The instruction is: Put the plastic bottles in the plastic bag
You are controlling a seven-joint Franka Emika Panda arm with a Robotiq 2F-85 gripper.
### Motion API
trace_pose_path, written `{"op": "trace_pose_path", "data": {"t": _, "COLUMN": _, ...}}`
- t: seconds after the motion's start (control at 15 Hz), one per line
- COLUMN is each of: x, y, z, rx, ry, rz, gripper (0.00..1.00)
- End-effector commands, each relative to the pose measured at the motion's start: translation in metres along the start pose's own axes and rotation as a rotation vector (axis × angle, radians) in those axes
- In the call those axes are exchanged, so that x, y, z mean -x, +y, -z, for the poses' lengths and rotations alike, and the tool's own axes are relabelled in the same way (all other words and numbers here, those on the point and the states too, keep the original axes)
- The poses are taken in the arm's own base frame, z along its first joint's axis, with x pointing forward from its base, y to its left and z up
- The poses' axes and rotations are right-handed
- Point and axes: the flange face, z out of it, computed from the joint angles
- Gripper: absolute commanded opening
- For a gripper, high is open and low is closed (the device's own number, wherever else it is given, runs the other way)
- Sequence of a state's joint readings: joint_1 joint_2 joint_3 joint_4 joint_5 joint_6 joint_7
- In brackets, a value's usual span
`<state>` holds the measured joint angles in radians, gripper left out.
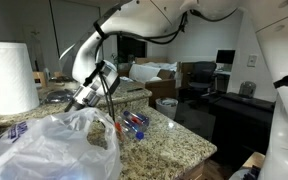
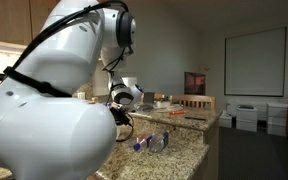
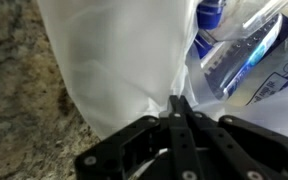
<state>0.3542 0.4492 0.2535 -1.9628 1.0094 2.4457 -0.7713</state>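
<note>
The two fingers of the gripper (image 3: 179,106) are drawn together with no gap showing between their tips; they press against the film of the plastic bag (image 3: 114,60), though whether a fold is actually caught between them cannot be told (the film is thin and the tips dark). In the wrist view the bag fills the middle as a pale translucent sheet; to its upper right lie plastic bottles (image 3: 236,55), clear with blue labels and a blue cap, inside the bag; speckled granite counter (image 3: 19,90) shows at the left.

In an exterior view the gripper (image 1: 87,97) sits low over the top of the crumpled bag (image 1: 59,145), which is heaped on the counter (image 1: 179,148); other bottles (image 1: 134,122) lie on their sides on the stone just beside the bag, outside it. A paper towel roll (image 1: 9,75) stands upright behind. In an exterior view the white arm (image 2: 54,100) fills the foreground, with the bottles (image 2: 152,143) beyond on the counter.
</note>
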Motion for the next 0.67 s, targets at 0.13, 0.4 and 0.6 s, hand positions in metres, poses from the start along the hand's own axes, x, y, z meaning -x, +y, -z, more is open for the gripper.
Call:
{"op": "trace_pose_path", "data": {"t": 0.13, "x": -0.005, "y": -0.003, "z": 0.023, "rx": 0.073, "ry": 0.08, "rz": -0.033, "gripper": 0.01}}
{"op": "trace_pose_path", "data": {"t": 0.4, "x": -0.014, "y": -0.023, "z": 0.064, "rx": 0.168, "ry": 0.253, "rz": -0.008, "gripper": 0.01}}
{"op": "trace_pose_path", "data": {"t": 0.6, "x": -0.017, "y": -0.041, "z": 0.092, "rx": 0.201, "ry": 0.312, "rz": 0.03, "gripper": 0.0}}
